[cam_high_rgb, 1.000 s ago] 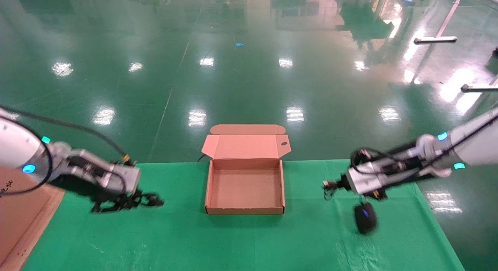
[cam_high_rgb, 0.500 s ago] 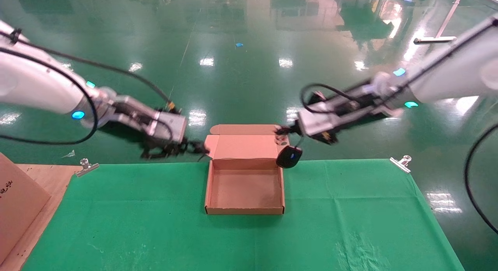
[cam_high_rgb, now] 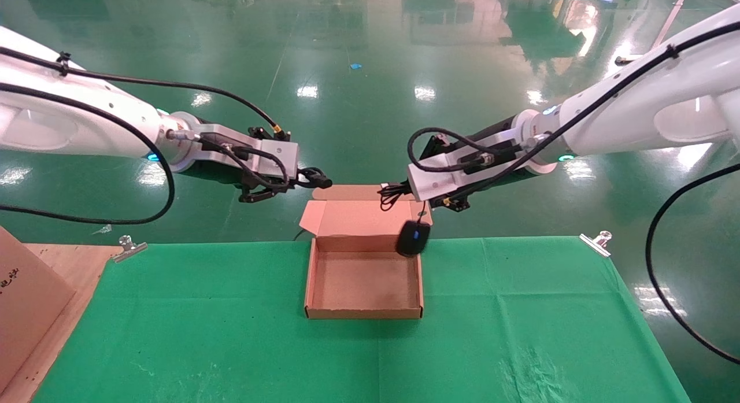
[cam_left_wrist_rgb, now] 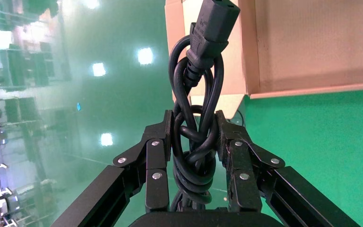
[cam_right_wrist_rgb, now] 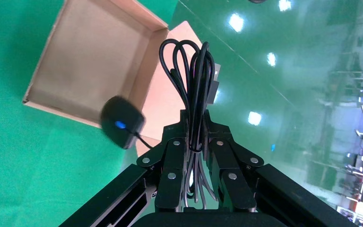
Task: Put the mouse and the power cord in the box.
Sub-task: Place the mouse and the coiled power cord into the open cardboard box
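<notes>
Nearest the robot, a green cloth point(cam_high_rgb: 370, 357) covers the table, with a larger cardboard box point(cam_high_rgb: 26, 310) at the near left edge. At the centre of the cloth, toward its far edge, the box point(cam_high_rgb: 364, 284) sits open and holds nothing, its hinged flap lid point(cam_high_rgb: 365, 215) standing up on the far side with a small hole in the right tab. Two metal clips point(cam_high_rgb: 128, 246) pin the far edge of the cloth, one on the left and one on the right.

Above the far right corner of the box, the mouse point(cam_high_rgb: 413, 237) hangs in the air on its thin black cable, blue spot facing up, clear of the box floor. The right gripper point(cam_high_rgb: 388, 193) is raised over the right end of the flap lid; its jaws are closed on the looped bundle of mouse cable point(cam_right_wrist_rgb: 194, 94), which the right wrist view shows pinched between the two fingers point(cam_right_wrist_rgb: 172, 165).

The left gripper point(cam_high_rgb: 295, 182) is raised at a similar height, just to the left of the flap lid and beyond the far edge of the table. Its jaws are clamped on the power cord point(cam_left_wrist_rgb: 196, 137), a knotted black bundle whose plug point(cam_left_wrist_rgb: 216, 21) projects past the fingertips toward the box.

Farthest off lies the glossy green floor point(cam_high_rgb: 370, 73).
</notes>
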